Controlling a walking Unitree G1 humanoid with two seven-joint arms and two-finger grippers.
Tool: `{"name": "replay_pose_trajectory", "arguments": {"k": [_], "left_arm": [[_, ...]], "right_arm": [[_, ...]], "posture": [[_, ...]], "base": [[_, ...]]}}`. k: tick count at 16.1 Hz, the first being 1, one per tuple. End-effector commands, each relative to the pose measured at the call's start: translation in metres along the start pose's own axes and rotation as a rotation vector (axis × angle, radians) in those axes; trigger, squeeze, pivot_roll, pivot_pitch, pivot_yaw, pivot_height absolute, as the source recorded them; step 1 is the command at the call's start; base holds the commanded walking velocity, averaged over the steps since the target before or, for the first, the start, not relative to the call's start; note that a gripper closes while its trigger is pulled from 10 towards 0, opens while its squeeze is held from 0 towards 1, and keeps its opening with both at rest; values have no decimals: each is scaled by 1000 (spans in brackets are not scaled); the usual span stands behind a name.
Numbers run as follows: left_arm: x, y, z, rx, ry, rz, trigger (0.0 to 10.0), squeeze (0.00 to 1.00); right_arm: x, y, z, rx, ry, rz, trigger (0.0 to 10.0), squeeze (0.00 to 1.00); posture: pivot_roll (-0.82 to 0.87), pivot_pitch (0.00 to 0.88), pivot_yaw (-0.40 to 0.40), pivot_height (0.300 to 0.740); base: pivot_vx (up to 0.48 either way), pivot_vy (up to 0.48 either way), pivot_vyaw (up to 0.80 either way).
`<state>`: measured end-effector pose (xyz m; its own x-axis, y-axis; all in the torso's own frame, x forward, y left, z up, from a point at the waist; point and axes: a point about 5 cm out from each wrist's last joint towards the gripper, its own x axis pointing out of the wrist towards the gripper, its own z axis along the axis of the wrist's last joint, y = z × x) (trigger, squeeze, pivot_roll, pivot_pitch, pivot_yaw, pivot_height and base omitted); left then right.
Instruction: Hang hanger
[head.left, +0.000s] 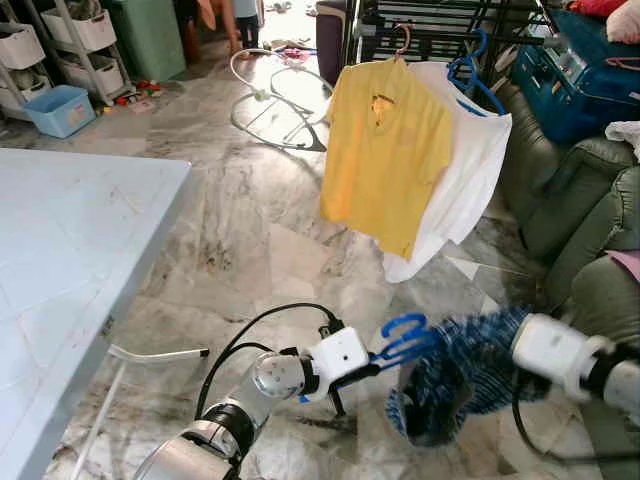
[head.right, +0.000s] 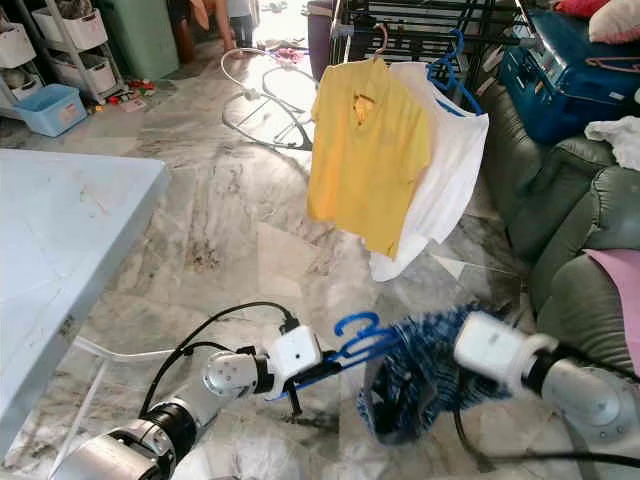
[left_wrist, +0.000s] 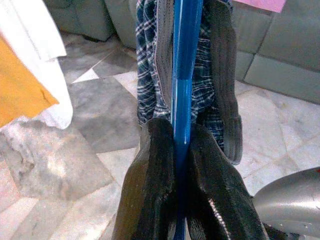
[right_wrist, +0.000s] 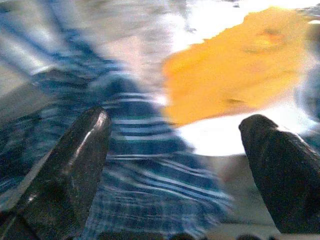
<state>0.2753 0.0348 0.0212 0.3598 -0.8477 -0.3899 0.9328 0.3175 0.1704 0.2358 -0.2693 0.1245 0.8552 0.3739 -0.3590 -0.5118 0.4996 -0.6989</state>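
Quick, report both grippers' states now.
Left gripper: shut on the blue hanger.
Right gripper: open, at the plaid garment.

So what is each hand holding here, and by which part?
The left hand grips the blue hanger by its bar, with the plaid garment on it. The right hand is open, holding nothing.
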Motion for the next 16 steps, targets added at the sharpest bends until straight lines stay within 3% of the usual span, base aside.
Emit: {"name": "replay_pose_trajectory", "arguments": {"k": [1,3,5,7,9,10,11,12,16], "left_arm": [[0,5,4,-4,-14,23,0,0],[-1,5,2,-10,-7,24,0,0],[0,7,2,-48,5,54,0,0],[3,17,11,-169,-43,105,0,0],[6,24,19,-236,-80,134,0,0],[7,28,28,-246,-120,120,0,0],[7,29,32,-245,-136,108,0,0],[7,31,35,-248,-153,90,0,0],[-2,34,36,-174,-171,9,0,0]], "right_arm": [[-4,-6,2,-3,3,-137,10000,1000],[-7,0,-3,28,45,-294,10000,1000],[-4,16,-4,115,58,-389,10000,1000],[13,61,-7,337,79,-370,10000,753],[29,86,-6,442,105,-316,10000,565],[40,98,-5,462,119,-283,10000,310],[45,100,-6,446,132,-278,10000,47],[49,98,-7,436,141,-284,10000,0],[49,68,-28,309,229,-402,10000,0]], "posture": [[-43,71,-23,740],[-49,74,-17,740],[-50,78,-12,740],[-37,81,-9,740],[-29,87,-9,740],[-25,89,-9,740],[-19,91,-11,740],[-12,94,-13,740],[9,97,-21,740]], "base": [[0,0,0],[0,0,0],[0,0,0],[0,0,0],[0,0,0],[0,0,0],[0,0,0],[0,0,0],[0,0,0]]}}
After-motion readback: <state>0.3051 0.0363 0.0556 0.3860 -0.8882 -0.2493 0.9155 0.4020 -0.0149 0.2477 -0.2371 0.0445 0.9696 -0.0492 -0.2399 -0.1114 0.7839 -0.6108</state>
